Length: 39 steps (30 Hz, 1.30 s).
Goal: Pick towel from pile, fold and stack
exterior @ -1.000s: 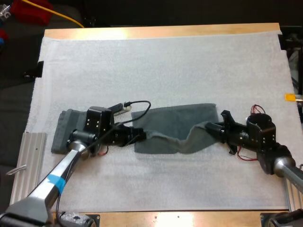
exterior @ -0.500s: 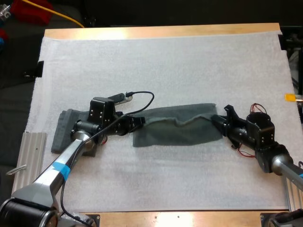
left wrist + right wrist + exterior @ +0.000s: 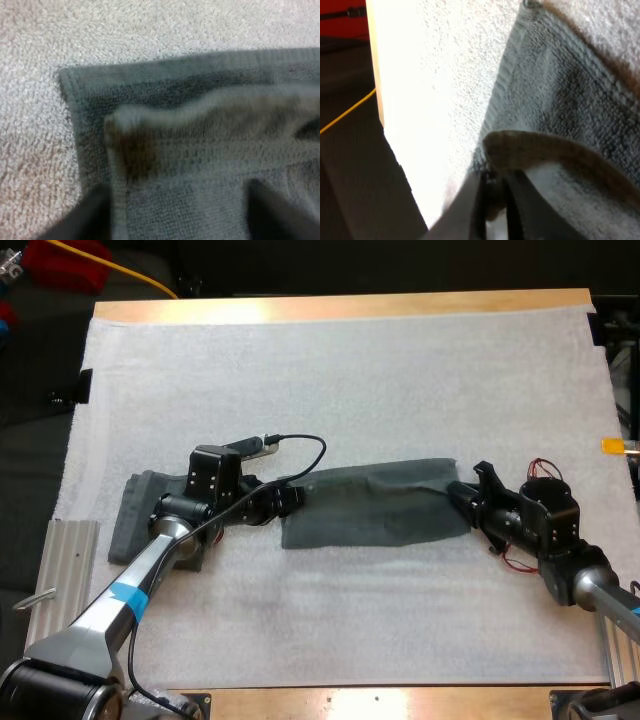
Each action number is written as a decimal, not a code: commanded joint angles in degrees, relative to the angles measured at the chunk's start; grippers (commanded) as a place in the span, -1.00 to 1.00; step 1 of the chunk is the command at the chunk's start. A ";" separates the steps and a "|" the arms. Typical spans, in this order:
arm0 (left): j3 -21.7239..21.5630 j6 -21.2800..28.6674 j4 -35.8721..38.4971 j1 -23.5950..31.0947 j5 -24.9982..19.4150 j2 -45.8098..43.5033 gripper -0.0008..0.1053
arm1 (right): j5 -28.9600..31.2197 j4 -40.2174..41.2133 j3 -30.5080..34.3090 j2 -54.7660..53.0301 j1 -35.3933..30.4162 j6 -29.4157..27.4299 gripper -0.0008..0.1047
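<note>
A dark grey-green towel (image 3: 375,502) lies folded in a long strip across the middle of the white mat (image 3: 340,380). My left gripper (image 3: 287,497) is at its left end. In the left wrist view this gripper (image 3: 180,200) is open, its fingers (image 3: 95,212) wide apart over the towel's folded corner (image 3: 117,125), whose upper layer is still dropping. My right gripper (image 3: 463,502) is at the towel's right end. In the right wrist view its fingers (image 3: 470,210) stand close together with the towel's upper edge (image 3: 540,145) pinched between them. A folded towel stack (image 3: 135,512) sits at the left, partly under my left arm.
A ribbed metal plate (image 3: 60,580) lies at the mat's left front edge. A red object (image 3: 65,262) and a yellow cable (image 3: 140,275) lie beyond the far left corner. Bare mat stretches ahead of and behind the towel.
Both grippers carried the towel's lifted, sagging near edge away from me and brought it over the far half. My left gripper's fingers then spread and let go.
</note>
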 commanded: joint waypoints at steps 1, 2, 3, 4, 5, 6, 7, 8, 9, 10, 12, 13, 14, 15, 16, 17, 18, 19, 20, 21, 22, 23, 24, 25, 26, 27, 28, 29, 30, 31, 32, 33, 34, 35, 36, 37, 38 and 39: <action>-0.42 0.29 -0.35 0.14 -0.02 -0.08 0.35 | -0.02 -1.23 -0.12 0.28 -0.25 -0.28 -0.44; -0.42 0.29 -0.35 0.14 0.42 -0.08 0.33 | -0.25 -1.92 -0.12 0.28 -0.25 -0.30 -0.27; -0.42 0.29 -0.35 0.14 0.65 -0.08 0.33 | -0.52 -2.89 -0.12 0.28 -0.25 -0.41 -0.14; -0.42 0.29 -0.35 0.14 2.26 -0.08 0.33 | -1.65 -6.52 -0.12 0.28 -0.25 -2.45 0.21; -0.42 0.29 -0.35 0.14 3.02 -0.08 0.33 | -2.19 -7.93 -0.12 0.28 -0.25 -3.54 0.28; -0.42 0.29 -0.35 0.14 3.84 -0.08 0.33 | -2.68 -9.24 -0.12 0.28 -0.25 -4.75 0.33; -0.42 0.29 -0.35 0.14 4.32 -0.08 0.33 | -3.23 -10.07 -0.12 0.28 -0.25 -5.37 0.34; -0.42 0.35 -0.23 0.14 4.90 -0.08 0.33 | -4.00 -10.95 -0.12 0.28 -0.25 -5.96 0.34; -0.42 0.40 0.03 0.14 5.31 -0.19 0.33 | -4.70 -11.20 -0.12 0.28 -0.25 -6.48 0.34; -0.42 0.38 0.18 0.14 5.37 -0.37 0.33 | -5.28 -11.23 -0.12 0.28 -0.25 -6.91 0.34; -0.42 1.13 0.38 0.14 5.58 -1.16 0.33 | -6.77 -11.23 -0.12 0.28 -0.25 -7.82 0.34; -0.42 2.92 1.32 0.14 5.73 -3.30 0.33 | -8.51 -11.11 -0.12 0.28 -0.25 -8.91 0.34; -0.42 3.49 1.93 0.14 5.43 -4.26 0.33 | -8.86 -10.84 -0.12 0.21 -0.25 -9.29 0.34; -0.42 4.05 2.72 0.14 5.05 -5.32 0.33 | -9.09 -10.31 -0.12 0.01 -0.25 -9.89 0.34; -0.42 4.60 3.40 0.14 4.92 -6.21 0.33 | -9.20 -9.63 -0.12 -0.22 -0.25 -10.42 0.34; -0.42 5.21 4.07 0.14 4.93 -7.05 0.33 | -9.38 -8.81 -0.12 -0.54 -0.25 -11.12 0.34; -0.42 5.79 4.77 0.14 4.93 -7.94 0.33 | -9.54 -7.93 -0.12 -0.95 -0.25 -11.91 0.34; -0.42 6.14 5.28 0.14 4.93 -8.63 0.33 | -9.57 -7.15 -0.12 -1.30 -0.25 -12.52 0.34; -0.42 6.54 6.19 0.14 4.93 -9.70 0.33 | -9.56 -5.51 -0.12 -2.02 -0.25 -13.73 0.34; -0.42 6.64 6.71 0.14 4.93 -10.56 0.33 | -9.56 -4.02 -0.12 -2.71 -0.25 -14.72 0.34; -0.42 6.84 7.16 0.14 4.93 -11.03 0.33 | -9.56 -2.89 -0.12 -3.15 -0.25 -15.28 0.34; -0.42 6.85 7.49 0.14 5.08 -11.83 0.33 | -9.56 -1.15 -0.12 -4.08 -0.25 -16.62 0.34; -0.42 6.85 8.01 0.14 5.18 -12.90 0.33 | -9.56 0.34 -0.12 -4.93 -0.25 -17.57 0.34; -0.42 6.85 8.77 0.14 6.06 -14.32 0.33 | -9.56 2.67 -0.12 -6.48 -0.25 -18.95 0.34; -0.42 6.85 9.65 0.14 6.90 -15.87 0.33 | -9.56 5.01 -0.12 -7.90 -0.25 -20.47 0.34; -0.42 6.85 10.15 0.14 7.33 -16.65 0.33 | -9.56 6.15 -0.12 -8.55 -0.25 -20.57 0.34; -0.42 6.85 10.60 0.14 7.75 -17.42 0.33 | -9.56 7.02 -0.12 -9.12 -0.25 -20.57 0.34; -0.42 6.85 11.29 0.14 8.18 -18.63 0.33 | -9.45 9.49 -0.12 -10.19 -0.25 -20.57 0.34; -0.42 6.85 12.53 0.14 8.86 -20.49 0.33 | -9.43 12.38 -0.12 -11.47 -0.25 -21.22 0.34; -0.42 6.85 13.22 0.14 9.17 -21.40 0.33 | -9.33 13.78 -0.12 -12.04 -0.25 -22.22 0.34; -0.42 6.85 13.95 0.14 9.49 -22.34 0.33 | -9.17 15.52 -0.16 -12.67 -0.25 -23.41 0.34; -0.42 6.85 16.20 0.14 10.11 -24.97 0.33 | -8.75 20.79 -0.42 -14.45 -0.25 -26.81 0.34; -0.42 6.85 17.04 0.14 10.17 -25.78 0.33 | -8.74 22.34 -0.47 -15.14 -0.25 -27.94 0.34; -0.42 6.85 17.78 0.14 10.42 -26.66 0.33 | -8.73 23.23 -0.45 -15.64 -0.25 -28.36 0.34; -0.42 6.85 18.30 0.14 10.51 -27.22 0.33 | -8.62 23.74 -0.45 -15.93 -0.25 -28.66 0.34; -0.42 6.85 18.98 0.14 10.61 -27.76 0.33 | -8.52 24.34 -0.45 -16.46 -0.25 -29.31 0.34; -0.42 6.85 20.05 0.14 10.75 -28.68 0.33 | -8.26 25.46 -0.45 -17.26 -0.25 -30.35 0.34; -0.42 6.85 21.69 0.14 10.92 -29.91 0.33 | -7.30 26.95 -0.45 -18.40 -0.25 -30.96 0.34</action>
